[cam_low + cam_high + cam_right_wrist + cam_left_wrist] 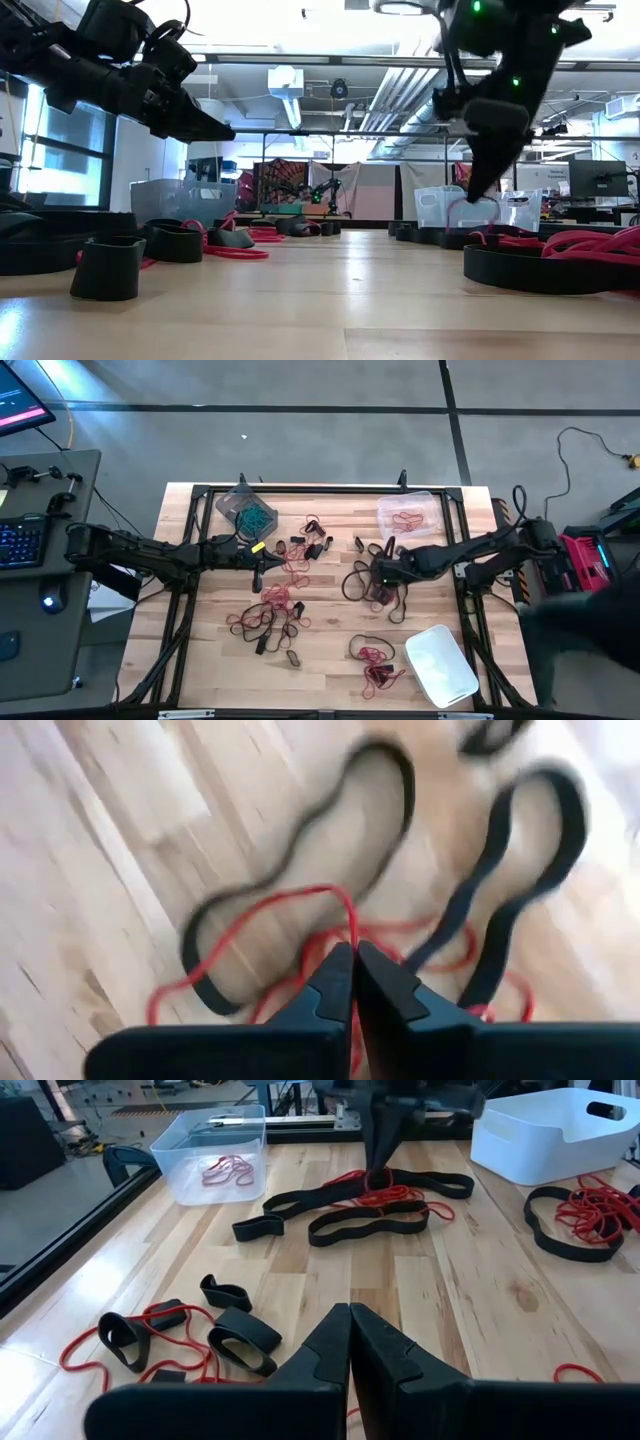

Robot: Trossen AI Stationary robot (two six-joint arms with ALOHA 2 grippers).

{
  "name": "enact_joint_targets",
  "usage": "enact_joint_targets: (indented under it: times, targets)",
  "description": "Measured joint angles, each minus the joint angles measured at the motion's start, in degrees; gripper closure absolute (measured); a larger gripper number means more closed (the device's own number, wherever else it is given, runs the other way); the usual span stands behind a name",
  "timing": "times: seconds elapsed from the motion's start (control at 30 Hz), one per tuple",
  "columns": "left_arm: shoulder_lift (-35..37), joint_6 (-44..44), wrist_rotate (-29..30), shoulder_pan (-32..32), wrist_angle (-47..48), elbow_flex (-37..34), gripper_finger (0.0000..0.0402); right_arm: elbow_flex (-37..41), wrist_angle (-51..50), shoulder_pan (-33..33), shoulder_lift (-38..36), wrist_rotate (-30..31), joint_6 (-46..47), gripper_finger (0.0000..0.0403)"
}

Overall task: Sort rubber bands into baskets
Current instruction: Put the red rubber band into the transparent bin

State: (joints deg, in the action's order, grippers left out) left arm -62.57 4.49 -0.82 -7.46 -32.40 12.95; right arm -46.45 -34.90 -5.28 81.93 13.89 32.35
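We look down on a pale wooden table (330, 660) framed by dark rails, standing on a grey floor crossed by dark lines. At the far left sits a grey desk with a keyboard (20, 540) lit blue and the corner of a monitor (20, 405).

The left gripper (257, 565) hangs above the table left of centre, its fingers pressed together with nothing between them. Behind it, near the back rail, the grey-tinted basket (245, 510) holds teal bands. Just right of that gripper lie red and black rubber bands (300, 550), and a second tangle (270, 618) sits nearer the front edge.

Right of centre, the right gripper (380, 572) is down on a heap of black loops and red bands (375, 585); its wrist view shows the fingers (335, 985) clenched together on a thin red band (345, 915). Behind it stands the clear basket (408, 512) with red bands inside. Toward the front right lies a third cluster (375, 660), and beside it the whitish basket (440, 665), set at an angle.

At the far right we see a red device (585, 560) and a cable (580, 450) across the floor. From table height, the room beyond shows ceiling ducts (340, 85), bright lights and more benches.
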Motion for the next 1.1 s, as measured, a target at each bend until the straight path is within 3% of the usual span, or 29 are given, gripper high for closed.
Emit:
enact_joint_targets:
  times: [0.33, 0.6, 0.83, 1.1]
  targets:
    - [0.00, -0.41, 0.00, 0.01, 0.00, 0.00, 0.0401, -6.48, -6.17, -1.24, 0.00, 19.29, -1.59, 0.0402]
    - [0.00, -0.41, -0.01, 0.01, 0.01, 0.00, 0.0401, -10.79, -10.45, -1.20, 0.00, 29.91, -1.27, 0.0402]
    - [0.00, -0.41, 0.00, 0.00, 0.02, 0.00, 0.0401, -12.49, -19.16, -0.26, 0.00, 42.27, 6.37, 0.0403]
    - [0.00, -0.41, 0.00, 0.00, 0.02, 0.00, 0.0401, -12.49, -29.19, 5.63, 0.00, 49.18, 16.76, 0.0403]
